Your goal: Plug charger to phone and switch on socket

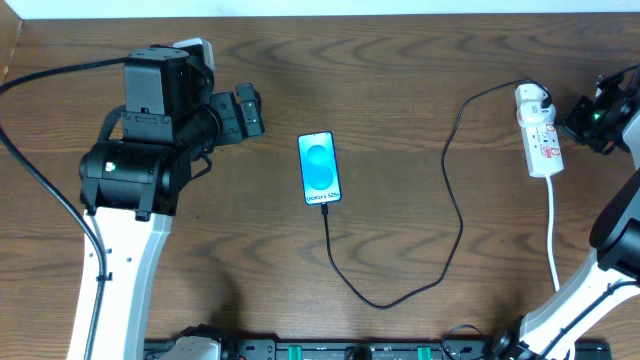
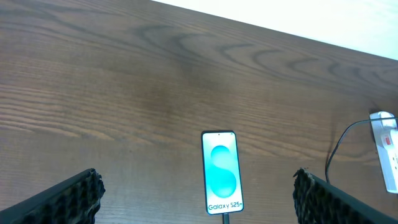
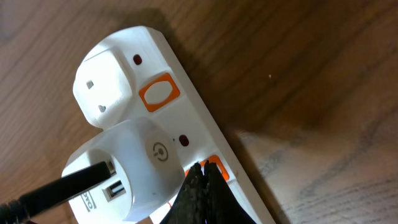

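Note:
The phone (image 1: 320, 168) lies mid-table with a glowing cyan screen; it also shows in the left wrist view (image 2: 221, 172). The black charger cable (image 1: 455, 215) runs from the phone's bottom edge in a loop to the white plug head (image 1: 530, 100), which sits in the white socket strip (image 1: 543, 140). My left gripper (image 2: 199, 196) is open and empty, hovering left of the phone. My right gripper (image 3: 204, 174) is shut, its tips near an orange switch (image 3: 216, 168) of the socket (image 3: 186, 112) beside the plug head (image 3: 127, 165).
The socket's white cord (image 1: 553, 235) runs toward the front edge at right. A second orange switch (image 3: 158, 92) and an empty outlet (image 3: 102, 84) sit further along the strip. Bare wooden table (image 1: 250, 260) lies around the phone.

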Action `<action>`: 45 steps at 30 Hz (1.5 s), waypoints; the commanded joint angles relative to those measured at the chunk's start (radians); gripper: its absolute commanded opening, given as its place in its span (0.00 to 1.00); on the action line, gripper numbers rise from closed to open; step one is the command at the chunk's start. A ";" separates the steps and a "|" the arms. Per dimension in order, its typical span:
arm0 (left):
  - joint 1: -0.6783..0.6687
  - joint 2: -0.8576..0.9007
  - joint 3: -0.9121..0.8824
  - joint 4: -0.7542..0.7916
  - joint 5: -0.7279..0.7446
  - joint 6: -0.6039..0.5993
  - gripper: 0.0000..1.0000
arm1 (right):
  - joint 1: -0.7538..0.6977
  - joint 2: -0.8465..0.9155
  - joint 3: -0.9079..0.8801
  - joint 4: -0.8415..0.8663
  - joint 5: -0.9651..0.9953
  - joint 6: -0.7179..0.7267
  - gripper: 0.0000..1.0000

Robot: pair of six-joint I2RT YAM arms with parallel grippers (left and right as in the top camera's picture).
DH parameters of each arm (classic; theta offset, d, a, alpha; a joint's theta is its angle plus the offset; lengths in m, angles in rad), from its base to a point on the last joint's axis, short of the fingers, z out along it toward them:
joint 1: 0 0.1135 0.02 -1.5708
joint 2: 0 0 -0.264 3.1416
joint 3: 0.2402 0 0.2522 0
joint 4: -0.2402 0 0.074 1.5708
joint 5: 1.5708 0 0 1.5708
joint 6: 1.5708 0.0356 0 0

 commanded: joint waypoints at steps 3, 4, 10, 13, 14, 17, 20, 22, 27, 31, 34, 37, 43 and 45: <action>0.001 -0.003 -0.001 0.000 -0.009 0.013 0.99 | -0.004 0.008 0.016 0.013 -0.017 -0.014 0.01; 0.001 -0.003 -0.001 0.000 -0.009 0.013 0.99 | -0.003 0.008 0.016 0.014 -0.017 -0.014 0.01; 0.001 -0.003 -0.001 0.000 -0.009 0.013 0.99 | 0.016 0.008 0.016 0.013 -0.016 -0.014 0.01; 0.001 -0.003 -0.001 0.000 -0.009 0.013 0.99 | 0.026 0.008 0.016 0.014 -0.015 -0.014 0.01; 0.001 -0.003 -0.001 0.000 -0.009 0.013 0.99 | 0.026 0.010 0.016 0.014 -0.015 -0.014 0.01; 0.001 -0.003 -0.001 0.000 -0.009 0.013 0.99 | 0.026 0.021 0.016 0.013 -0.016 -0.013 0.01; 0.001 -0.003 -0.001 0.000 -0.009 0.013 0.99 | 0.026 0.038 0.016 0.014 -0.024 -0.014 0.01; 0.001 -0.003 -0.001 0.000 -0.009 0.013 0.99 | 0.026 0.038 0.016 0.014 -0.027 -0.013 0.01; 0.001 -0.003 -0.001 0.000 -0.009 0.013 0.99 | 0.029 0.039 0.016 0.013 -0.027 -0.013 0.01; 0.001 -0.003 -0.001 0.000 -0.009 0.013 0.99 | 0.031 0.039 0.016 0.009 -0.027 -0.006 0.01; 0.001 -0.003 -0.001 0.000 -0.009 0.013 0.97 | 0.031 0.040 0.016 0.007 -0.027 -0.006 0.01; 0.001 -0.003 -0.001 0.000 -0.009 0.013 0.99 | 0.031 0.040 0.016 0.003 -0.031 -0.006 0.01; 0.001 -0.003 -0.001 0.000 -0.009 0.013 0.99 | 0.031 0.047 0.014 -0.018 -0.031 -0.006 0.01; 0.001 -0.003 -0.001 0.000 -0.009 0.013 0.99 | 0.033 0.063 0.014 -0.026 -0.035 -0.006 0.01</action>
